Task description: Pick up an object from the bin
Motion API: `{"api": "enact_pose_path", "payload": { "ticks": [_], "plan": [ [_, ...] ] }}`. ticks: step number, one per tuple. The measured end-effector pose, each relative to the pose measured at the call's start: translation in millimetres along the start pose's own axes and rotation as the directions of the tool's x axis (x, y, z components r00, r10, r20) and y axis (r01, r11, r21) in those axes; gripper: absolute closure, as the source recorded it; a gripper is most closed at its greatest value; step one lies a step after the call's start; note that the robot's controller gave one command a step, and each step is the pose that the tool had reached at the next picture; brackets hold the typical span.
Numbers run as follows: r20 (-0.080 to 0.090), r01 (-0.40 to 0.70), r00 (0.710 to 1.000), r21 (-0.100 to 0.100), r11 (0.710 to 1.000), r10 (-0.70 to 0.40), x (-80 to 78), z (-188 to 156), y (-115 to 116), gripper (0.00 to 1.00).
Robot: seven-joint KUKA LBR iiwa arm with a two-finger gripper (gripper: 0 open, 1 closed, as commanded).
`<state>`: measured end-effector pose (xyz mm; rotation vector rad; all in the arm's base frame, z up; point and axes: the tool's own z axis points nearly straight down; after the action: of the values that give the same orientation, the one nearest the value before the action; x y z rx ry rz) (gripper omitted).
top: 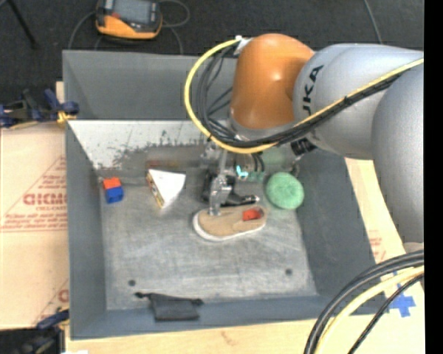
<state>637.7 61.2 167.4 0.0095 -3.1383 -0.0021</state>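
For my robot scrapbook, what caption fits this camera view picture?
Robot gripper poised over a tan shoe-shaped thing mid-bin, green ball beside it, white wedge to the left.

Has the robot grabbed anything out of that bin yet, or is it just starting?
Done: the gripper is down inside the bin, right at the tan slipper-shaped thing near the middle. In hand: nothing looks lifted; the slipper lies flat on the floor. Left: grasping a thing and raising it out. The green ball, white wedge and small blue block lie apart from the gripper.
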Motion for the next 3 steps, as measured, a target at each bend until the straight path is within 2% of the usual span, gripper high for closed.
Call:
{"api": "enact_pose_path", "payload": {
  "ticks": [1, 2, 3],
  "plan": [
    [0.008, -0.001, 1.000, -0.001, 1.000, 0.001, -1.9, -5, 0, 0.00],
    [0.020, -0.066, 0.998, -0.003, 0.998, 0.066, -2.4, 66, -61, 0.00],
    [0.019, -0.071, 0.997, 0.000, 0.997, 0.071, -1.6, 77, -72, 0.00]
  ]
}}
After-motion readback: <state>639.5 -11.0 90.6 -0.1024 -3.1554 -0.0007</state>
